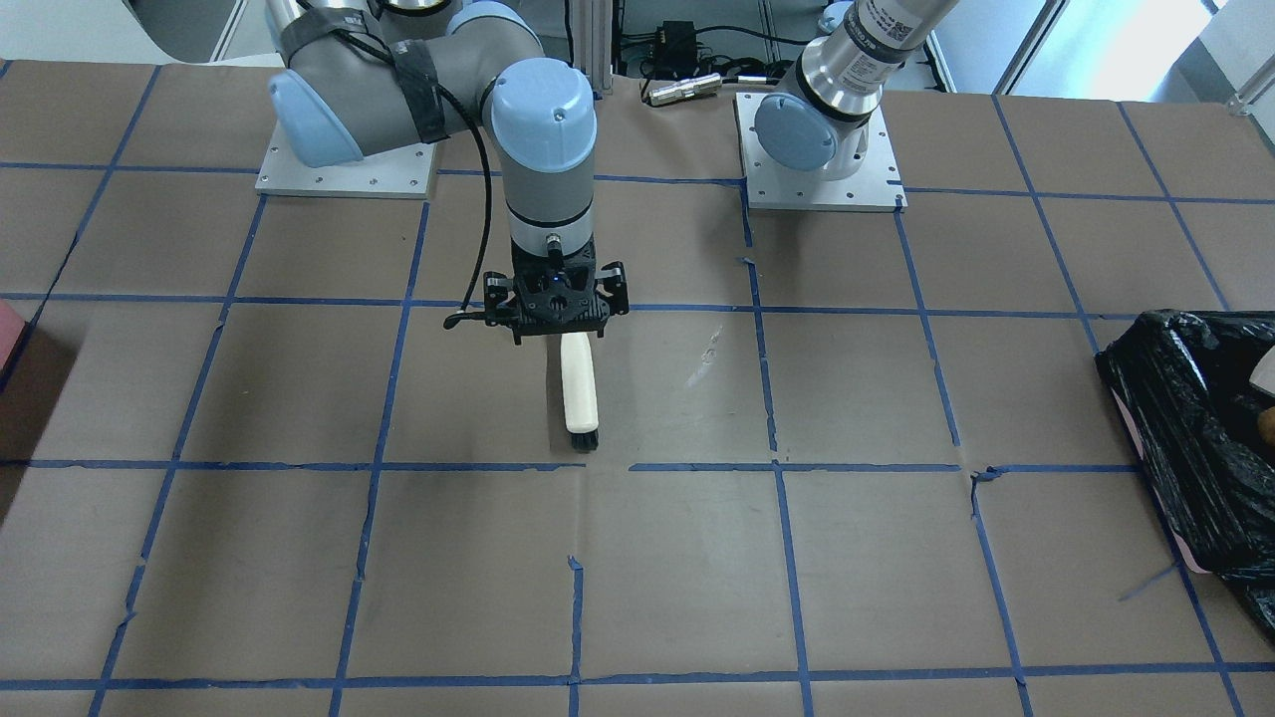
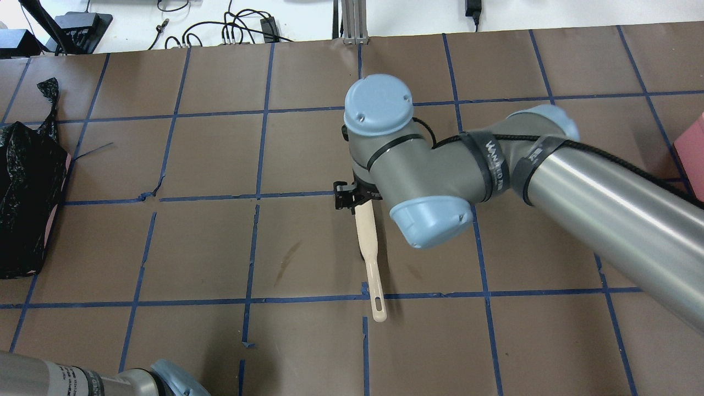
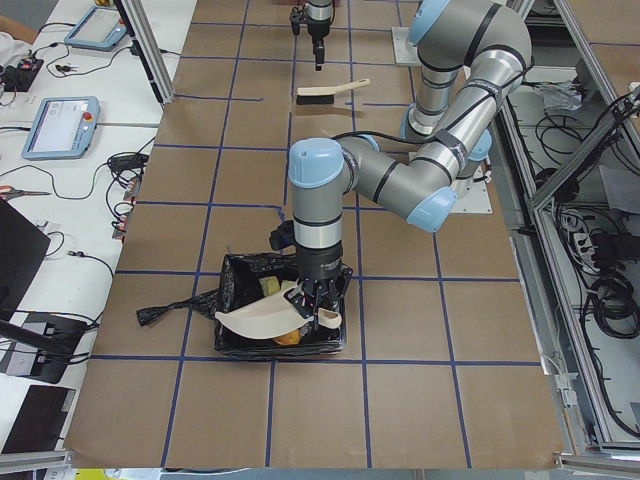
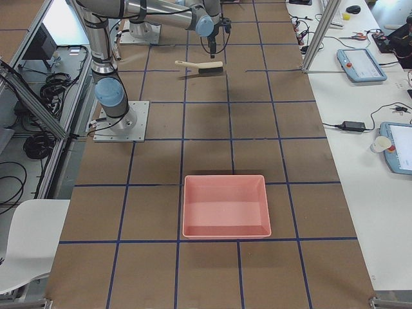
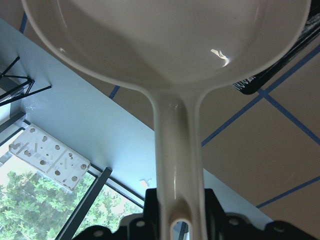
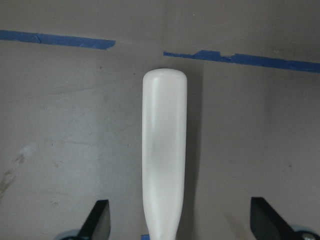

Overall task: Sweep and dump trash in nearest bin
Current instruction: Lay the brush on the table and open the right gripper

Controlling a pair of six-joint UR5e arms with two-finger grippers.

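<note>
The bin [image 3: 240,275], lined with a black bag, stands at the table's left end and also shows in the front view [image 1: 1185,438] and the overhead view [image 2: 27,203]. My left gripper [image 3: 315,300] is shut on the handle of a cream dustpan [image 3: 262,318], held tilted over the bin; the left wrist view shows the pan [image 5: 165,40]. A yellow-green chunk [image 3: 270,287] and an orange-brown piece [image 3: 287,338] lie inside the bin. The tan lump is hidden. My right gripper [image 1: 558,324] hangs open just above a cream brush [image 1: 578,388] lying flat on the table.
A pink tray [image 4: 225,206] sits near the table's right end, and its edge shows in the overhead view [image 2: 693,154]. Brown paper with a blue tape grid covers the table [image 1: 697,597]. Both arm bases [image 1: 822,139] stand at the robot's side.
</note>
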